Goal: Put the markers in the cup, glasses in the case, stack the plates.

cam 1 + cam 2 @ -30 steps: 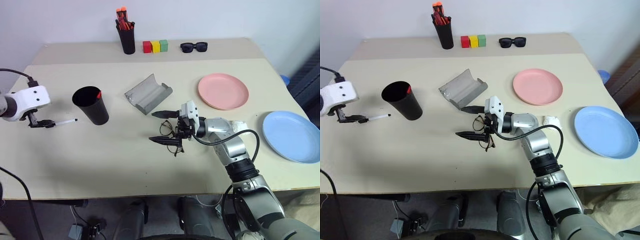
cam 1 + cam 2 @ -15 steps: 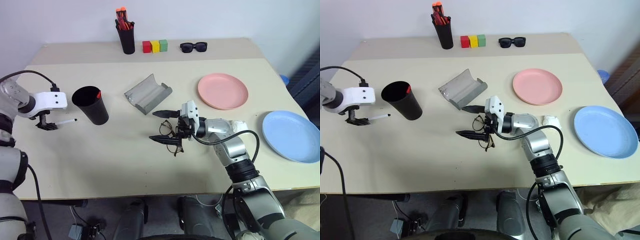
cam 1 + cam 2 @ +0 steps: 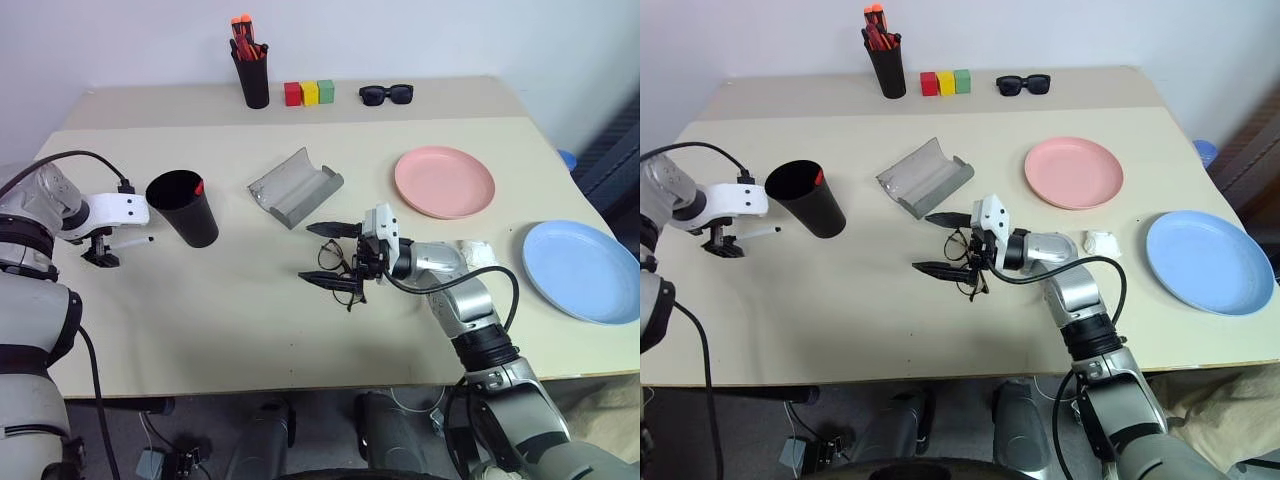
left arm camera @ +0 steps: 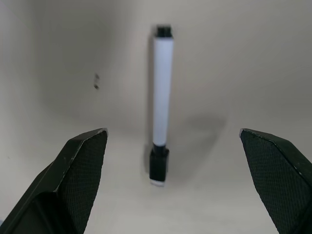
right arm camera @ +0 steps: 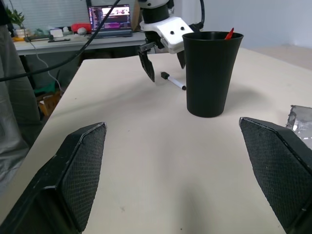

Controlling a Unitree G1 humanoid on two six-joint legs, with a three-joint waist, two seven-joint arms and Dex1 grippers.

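Left gripper (image 3: 101,253) hung spread wide over white marker (image 4: 161,105), straddling it for pickup; right gripper (image 3: 327,254) gaped empty beside wire-framed glasses (image 3: 340,270).

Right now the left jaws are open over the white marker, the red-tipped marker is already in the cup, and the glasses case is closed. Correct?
Not quite: the case lies open, its hollow side up, as the left eye view shows. The rest holds: the left gripper stands open over the white marker, and the red-tipped marker sits in the cup.
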